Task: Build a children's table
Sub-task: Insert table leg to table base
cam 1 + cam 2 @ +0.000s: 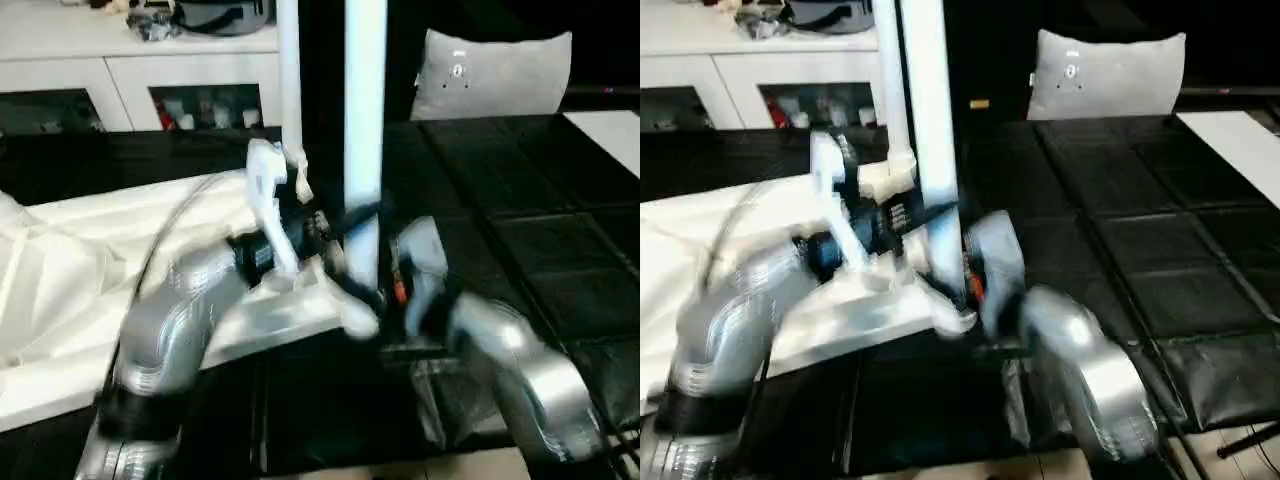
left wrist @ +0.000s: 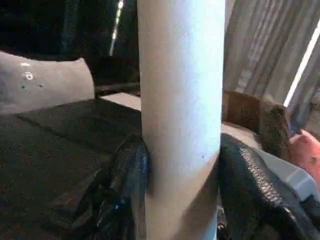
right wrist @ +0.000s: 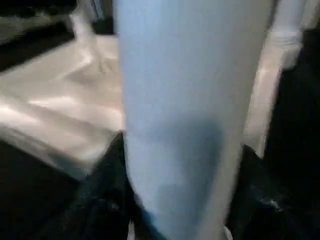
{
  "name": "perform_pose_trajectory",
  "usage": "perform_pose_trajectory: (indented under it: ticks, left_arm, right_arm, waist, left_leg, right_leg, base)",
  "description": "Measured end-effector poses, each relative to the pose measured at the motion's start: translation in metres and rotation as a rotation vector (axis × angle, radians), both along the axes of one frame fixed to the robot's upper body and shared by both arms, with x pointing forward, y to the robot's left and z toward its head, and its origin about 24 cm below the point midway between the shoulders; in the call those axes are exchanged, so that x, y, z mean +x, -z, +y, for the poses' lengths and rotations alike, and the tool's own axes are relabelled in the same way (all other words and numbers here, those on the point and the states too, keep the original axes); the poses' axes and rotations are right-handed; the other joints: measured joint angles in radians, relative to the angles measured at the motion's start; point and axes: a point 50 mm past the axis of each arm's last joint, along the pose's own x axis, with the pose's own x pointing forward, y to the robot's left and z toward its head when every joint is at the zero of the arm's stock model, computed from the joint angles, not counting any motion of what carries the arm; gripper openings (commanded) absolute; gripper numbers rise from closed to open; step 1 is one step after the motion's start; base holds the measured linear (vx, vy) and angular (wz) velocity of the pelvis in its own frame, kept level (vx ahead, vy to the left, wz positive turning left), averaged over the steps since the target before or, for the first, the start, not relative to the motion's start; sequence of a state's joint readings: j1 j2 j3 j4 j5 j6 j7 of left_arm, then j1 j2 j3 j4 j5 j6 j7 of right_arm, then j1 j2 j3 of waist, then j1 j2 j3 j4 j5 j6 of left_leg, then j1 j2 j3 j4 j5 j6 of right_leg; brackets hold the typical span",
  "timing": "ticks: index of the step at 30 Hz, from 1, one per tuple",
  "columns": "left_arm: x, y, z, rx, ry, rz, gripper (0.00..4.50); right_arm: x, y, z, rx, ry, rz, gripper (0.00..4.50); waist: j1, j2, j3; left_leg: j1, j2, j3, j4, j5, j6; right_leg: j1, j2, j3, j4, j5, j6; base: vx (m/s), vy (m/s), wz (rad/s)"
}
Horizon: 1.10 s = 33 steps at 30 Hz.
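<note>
Tabletop (image 1: pixel 70 280) lies upside down on a black-covered worktable, white plastic with raised ribs across its underside. Its left end is cut off at the picture edge, and the near corner is partly hidden behind the silver forearms. The head views are smeared around the arms, so details at that corner are hard to make out.

Front leg (image 1: pixel 364 130) stands upright at the near right corner of the tabletop, long axis vertical. It is a smooth white tube; its top runs out of frame, and its foot shows just below the grippers, but I cannot tell how it meets the corner. Second leg (image 1: pixel 289 80) stands upright just behind and to the left, thinner looking, also cut off at the top, with a white collar low on it.

Grey cushion (image 1: pixel 492 72) leans upright at the back, soft and square. White cabinet (image 1: pixel 140 70) stands behind the tabletop, its contents too small to read.

Left gripper (image 2: pixel 181 170): black textured fingers (image 2: pixel 131 175) press both sides of the front leg, clamped around it. Right gripper (image 3: pixel 175 195): dark fingers (image 3: pixel 107 190) flank the same tube on either side, closed against it; the fingertips are hidden.
</note>
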<state>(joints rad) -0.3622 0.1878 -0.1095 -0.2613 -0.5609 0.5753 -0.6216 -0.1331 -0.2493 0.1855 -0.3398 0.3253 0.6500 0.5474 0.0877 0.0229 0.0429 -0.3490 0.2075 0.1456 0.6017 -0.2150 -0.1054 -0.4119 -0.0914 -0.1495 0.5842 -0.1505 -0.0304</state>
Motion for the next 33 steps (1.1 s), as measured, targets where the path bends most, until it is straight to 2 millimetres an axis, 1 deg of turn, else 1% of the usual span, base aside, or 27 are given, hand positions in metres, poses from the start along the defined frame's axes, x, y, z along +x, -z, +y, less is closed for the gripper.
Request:
perform_pose_trajectory:
  ticks: [1,2,5,9,11,13,16,20,27,29,31,33]
  left_arm:
    - [-0.005,0.007,0.000,-0.011,-0.003,0.024,2.63]
    - [-0.008,0.014,0.000,-0.016,-0.007,0.052,2.63]
    - [-0.014,0.031,0.001,-0.011,-0.011,0.119,2.63]
    - [-0.018,0.037,0.000,-0.004,0.001,0.156,2.63]
    - [-0.020,0.039,0.000,-0.001,0.005,0.165,2.63]
    - [-0.020,0.040,0.001,-0.012,0.006,0.187,2.63]
    - [-0.021,0.043,0.003,0.000,0.017,0.196,2.63]
    - [-0.022,0.044,0.005,0.007,0.039,0.199,2.63]
    - [-0.023,0.041,0.013,-0.003,0.108,0.176,2.63]
    - [-0.029,0.047,0.020,0.035,0.171,0.193,2.63]
    - [-0.034,0.053,0.023,0.036,0.214,0.224,2.63]
    - [-0.038,0.055,0.023,0.035,0.258,0.235,2.63]
  right_arm:
    - [-0.007,0.005,-0.001,0.013,-0.002,0.033,1.89]
    - [-0.011,0.010,-0.001,0.018,-0.007,0.067,1.89]
    - [-0.018,0.023,-0.005,-0.012,-0.031,0.140,1.89]
    - [-0.021,0.026,-0.014,-0.051,-0.070,0.157,1.89]
    - [-0.023,0.027,-0.015,-0.053,-0.083,0.170,1.89]
    - [-0.024,0.027,-0.016,-0.045,-0.097,0.178,1.89]
    - [-0.025,0.027,-0.020,-0.060,-0.119,0.187,1.89]
    - [-0.026,0.027,-0.023,-0.071,-0.143,0.192,1.89]
    - [-0.025,0.022,-0.028,-0.070,-0.217,0.187,1.89]
    - [-0.022,0.013,-0.033,-0.034,-0.250,0.160,1.89]
    - [-0.018,0.005,-0.043,-0.026,-0.249,0.126,1.88]
    - [-0.019,0.004,-0.046,-0.029,-0.269,0.120,1.88]
  waist:
    - [-0.002,0.000,-0.002]
    - [-0.002,-0.001,-0.002]
    - [-0.005,-0.003,0.000]
    - [-0.011,-0.003,-0.001]
    - [-0.020,-0.003,-0.001]
    - [-0.031,-0.003,-0.001]
    - [-0.037,-0.003,-0.001]
    - [-0.037,-0.002,-0.001]
    - [-0.028,-0.002,-0.001]
    - [-0.028,-0.001,-0.002]
    - [-0.026,-0.001,-0.002]
    - [-0.024,-0.001,-0.002]
  left_leg:
    - [0.003,0.000,0.000,0.000,0.000,0.000]
    - [0.005,0.000,0.000,0.000,0.000,0.000]
    - [0.000,0.000,-0.001,0.002,0.000,0.000]
    - [0.001,0.001,-0.002,0.001,0.001,0.003]
    - [0.001,0.001,-0.003,0.001,0.001,0.005]
    - [0.003,0.000,-0.004,0.001,0.000,0.008]
    - [0.003,-0.001,-0.004,0.001,-0.001,0.010]
    - [0.003,-0.001,-0.003,0.001,-0.001,0.011]
    - [0.009,-0.001,-0.002,-0.005,-0.002,0.011]
    - [0.009,-0.001,-0.001,-0.006,-0.003,0.010]
    - [0.010,-0.001,0.000,-0.006,-0.004,0.010]
    - [0.009,-0.001,0.000,-0.006,-0.004,0.010]
  right_leg:
    - [0.003,0.000,-0.001,-0.002,0.000,0.000]
    - [0.005,0.000,-0.001,-0.003,0.000,0.000]
    - [0.006,0.001,-0.004,-0.012,0.002,0.004]
    - [0.016,0.001,-0.009,-0.031,0.005,0.009]
    - [0.023,0.001,-0.010,-0.042,0.008,0.013]
    - [0.027,0.000,-0.010,-0.047,0.008,0.013]
    - [0.029,-0.001,-0.009,-0.051,0.008,0.013]
    - [0.029,-0.001,-0.008,-0.048,0.008,0.014]
    - [0.028,-0.001,-0.005,-0.035,0.009,0.013]
    - [0.025,0.000,-0.003,-0.031,0.008,0.013]
    - [0.024,0.000,-0.002,-0.029,0.007,0.012]
    - [0.024,0.000,-0.002,-0.028,0.007,0.012]
  base:
    - [0.000,0.000,0.00]
    - [0.000,0.000,0.00]
    - [0.000,0.000,0.00]
    - [0.000,0.000,0.00]
    - [0.000,0.000,0.00]
    - [0.000,0.000,0.00]
    - [0.000,0.000,0.00]
    - [0.000,0.000,0.00]
    - [0.000,0.000,0.00]
    - [0.000,0.000,0.00]
    - [0.000,0.000,0.00]
    - [0.000,0.000,0.00]
